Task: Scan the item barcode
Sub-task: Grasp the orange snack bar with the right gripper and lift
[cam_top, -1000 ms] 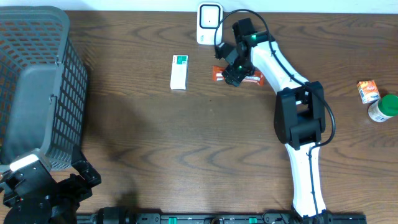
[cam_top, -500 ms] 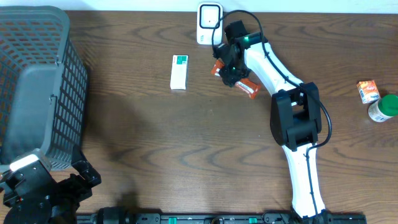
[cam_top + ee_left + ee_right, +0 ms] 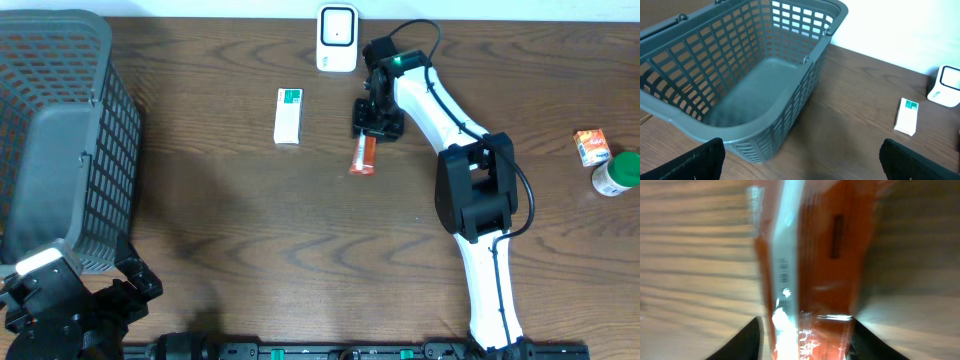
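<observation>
An orange snack packet (image 3: 364, 156) lies lengthwise on the table below my right gripper (image 3: 378, 120), which is half open at its far end. In the right wrist view the packet (image 3: 825, 255) fills the gap between the two dark fingers, around the gripper's midpoint (image 3: 805, 340), and is blurred; no barcode can be made out. The white scanner (image 3: 338, 38) stands at the table's far edge, just left of and behind that gripper. My left gripper (image 3: 805, 162) is wide open with nothing between its fingers, held up at the near left corner beside the basket.
A grey mesh basket (image 3: 60, 140) takes up the left side, also seen as a basket (image 3: 740, 75) in the left wrist view. A white box with a green mark (image 3: 288, 115) lies left of the packet. A small orange box (image 3: 592, 148) and a green-lidded bottle (image 3: 617, 172) sit at the far right.
The right gripper has turned the orange packet from lying crosswise to pointing toward the near side, with a small shift left. The left arm has not moved.
</observation>
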You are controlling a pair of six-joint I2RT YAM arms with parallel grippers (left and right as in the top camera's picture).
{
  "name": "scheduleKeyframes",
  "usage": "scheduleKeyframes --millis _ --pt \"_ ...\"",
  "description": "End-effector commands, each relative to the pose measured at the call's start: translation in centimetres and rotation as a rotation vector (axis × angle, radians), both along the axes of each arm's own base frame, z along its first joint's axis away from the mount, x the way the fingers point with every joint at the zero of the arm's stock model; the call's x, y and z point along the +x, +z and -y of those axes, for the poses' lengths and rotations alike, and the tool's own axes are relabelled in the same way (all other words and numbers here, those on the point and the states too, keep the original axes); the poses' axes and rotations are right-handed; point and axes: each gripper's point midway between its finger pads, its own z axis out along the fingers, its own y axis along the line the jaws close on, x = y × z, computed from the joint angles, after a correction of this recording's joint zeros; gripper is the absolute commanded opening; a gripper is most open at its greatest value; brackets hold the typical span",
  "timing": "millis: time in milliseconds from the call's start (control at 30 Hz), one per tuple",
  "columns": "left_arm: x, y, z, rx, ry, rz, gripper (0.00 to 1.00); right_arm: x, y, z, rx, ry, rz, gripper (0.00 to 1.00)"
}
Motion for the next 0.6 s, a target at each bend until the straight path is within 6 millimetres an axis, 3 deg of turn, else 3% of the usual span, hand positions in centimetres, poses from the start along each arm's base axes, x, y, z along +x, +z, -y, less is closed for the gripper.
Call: scheduleKeyframes --millis 0,233,400,567 --pt "0.1 -0.2 0.0 -0.010 0.001 -0.003 1.00 -2.7 -1.8 -3.2 0.123 -0.141 -0.194 0.99" --pt "0.1 -0.2 0.0 -0.010 0.001 -0.003 1.00 -2.2 -2.8 -1.2 -0.068 -0.160 -0.117 0.99" --pt "0.1 -0.2 0.0 -0.010 0.001 -0.003 1.00 -0.7 -2.6 1.4 -0.213 -0.175 -0.014 0.99" --pt "0.1 -0.2 0.0 -0.010 0.001 -0.003 1.00 0.3 -2.6 2.8 -0.239 -0.208 0.011 0.99"
